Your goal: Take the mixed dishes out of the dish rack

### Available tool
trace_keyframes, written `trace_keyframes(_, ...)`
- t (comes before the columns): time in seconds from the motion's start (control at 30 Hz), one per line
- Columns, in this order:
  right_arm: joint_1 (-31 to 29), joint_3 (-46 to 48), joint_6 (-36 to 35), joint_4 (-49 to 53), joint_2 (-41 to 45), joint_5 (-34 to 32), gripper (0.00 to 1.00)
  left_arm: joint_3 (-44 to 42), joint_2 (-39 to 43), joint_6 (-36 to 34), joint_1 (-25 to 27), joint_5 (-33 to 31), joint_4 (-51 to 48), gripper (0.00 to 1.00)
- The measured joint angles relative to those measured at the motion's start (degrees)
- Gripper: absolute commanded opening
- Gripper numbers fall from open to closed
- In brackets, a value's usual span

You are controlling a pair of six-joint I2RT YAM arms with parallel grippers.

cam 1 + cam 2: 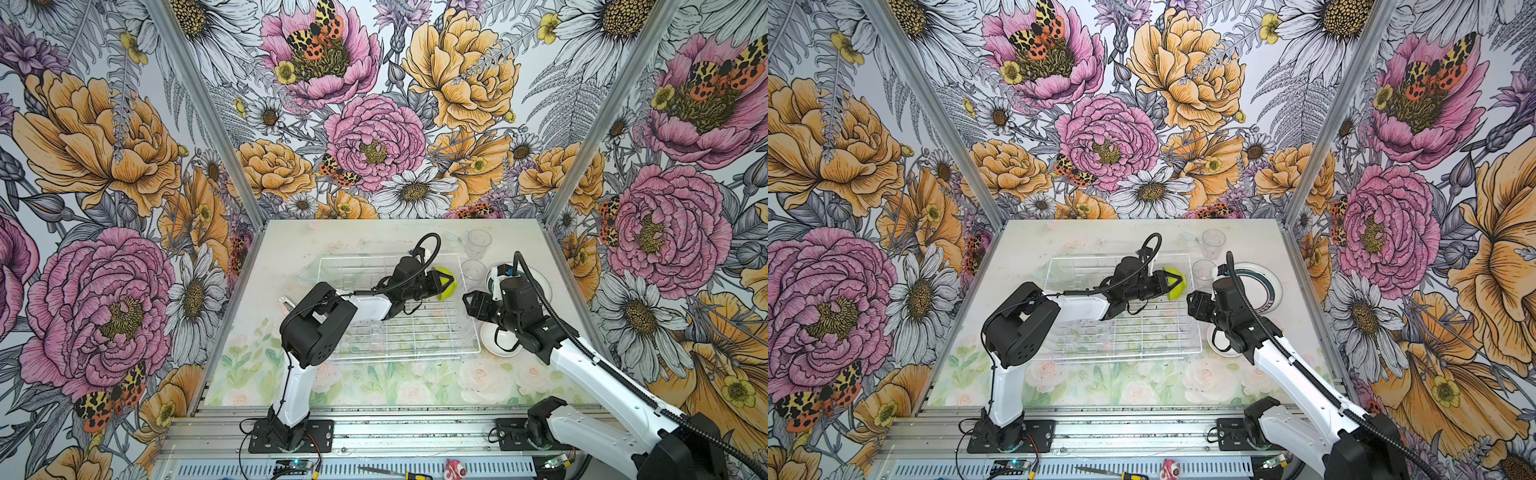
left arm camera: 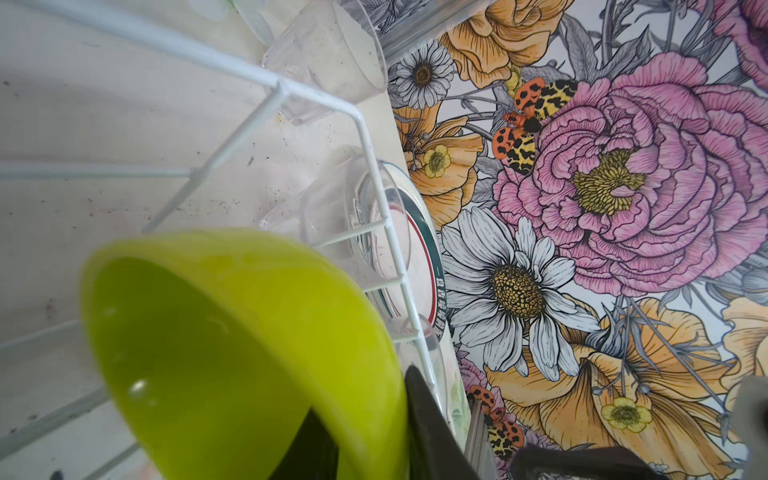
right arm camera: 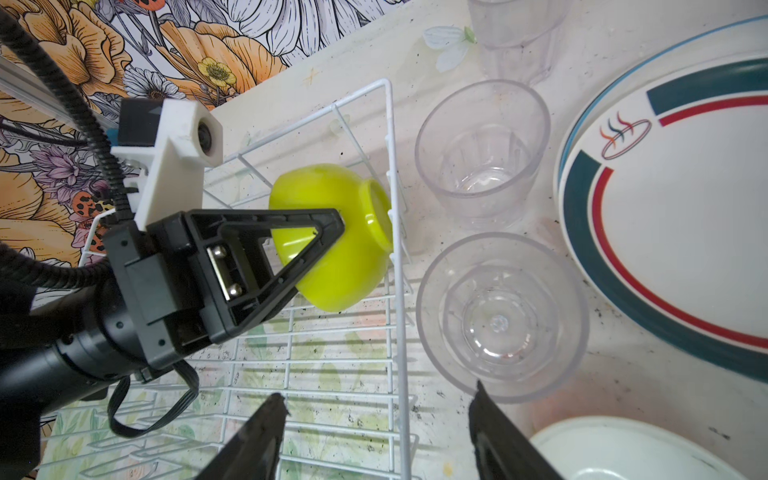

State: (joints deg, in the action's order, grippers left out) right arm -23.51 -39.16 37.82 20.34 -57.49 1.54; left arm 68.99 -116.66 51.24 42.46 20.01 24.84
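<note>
A lime-green bowl (image 1: 451,279) (image 1: 1178,287) (image 2: 249,332) (image 3: 345,266) lies on its side in the far right corner of the white wire dish rack (image 1: 415,334) (image 1: 1129,332) (image 2: 361,137) (image 3: 392,166). My left gripper (image 1: 442,283) (image 1: 1172,283) (image 2: 361,390) (image 3: 338,226) is shut on the bowl's wall, one finger inside and one outside. My right gripper (image 1: 473,303) (image 1: 1196,305) (image 3: 378,399) hangs open and empty over the rack's right rim, near a clear tumbler (image 3: 503,316).
On the table right of the rack stand more clear tumblers (image 1: 478,243) (image 3: 482,153) (image 3: 515,33), stacked white plates with teal and red bands (image 1: 542,280) (image 1: 1268,286) (image 3: 685,208) and a small white dish (image 1: 496,343) (image 3: 623,449). Walls close in on three sides.
</note>
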Motion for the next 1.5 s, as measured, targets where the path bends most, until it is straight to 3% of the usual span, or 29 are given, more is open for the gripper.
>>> trace_keyframes(0.23, 0.35, 0.00, -0.02, 0.00, 0.11, -0.20, 0.71, 1.79, 3.61, -7.58, 1.60, -2.80, -11.15, 0.18)
trace_keyframes(0.37, 0.52, 0.00, -0.26, 0.00, 0.13, -0.13, 0.71, 2.82, 6.86, -10.95, 1.70, -4.13, -15.93, 0.01)
trace_keyframes(0.53, 0.72, 0.00, -0.44, 0.00, 0.11, 1.70, 0.71, 2.36, 10.16, -14.45, 2.64, -5.92, -20.87, 0.05)
trace_keyframes(0.6, 0.72, -0.02, -0.66, 0.00, 0.02, 2.67, 0.71, 1.31, 11.39, -15.65, 3.45, -6.49, -22.60, 0.16)
trace_keyframes(0.7, 0.72, -0.85, -0.94, 0.20, -1.07, 4.50, 0.71, 0.22, 12.76, -16.74, 4.74, -6.84, -23.91, 0.51)
trace_keyframes(0.73, 0.72, -1.36, -1.07, 0.17, -1.77, 5.16, 0.71, 0.04, 13.11, -17.05, 5.11, -6.93, -24.04, 0.57)
trace_keyframes(0.83, 0.72, -2.93, -1.09, 0.37, -3.80, 6.88, 0.71, -0.87, 14.47, -17.16, 6.03, -7.87, -24.70, 0.59)
trace_keyframes(0.97, 0.72, -4.35, -1.11, 0.42, -6.12, 8.41, 0.71, -3.15, 17.59, -16.83, 5.90, -9.88, -25.86, 0.71)
trace_keyframes(1.1, 0.44, -6.73, -1.53, 1.40, -8.85, 9.75, 0.68, -7.15, 22.16, -16.11, 5.46, -13.51, -26.97, 0.96)
trace_keyframes(1.5, -4.79, -11.61, -4.09, 6.51, -18.91, 9.16, 0.67, -16.24, 37.81, -15.63, 2.49, -19.52, -25.49, 0.99)
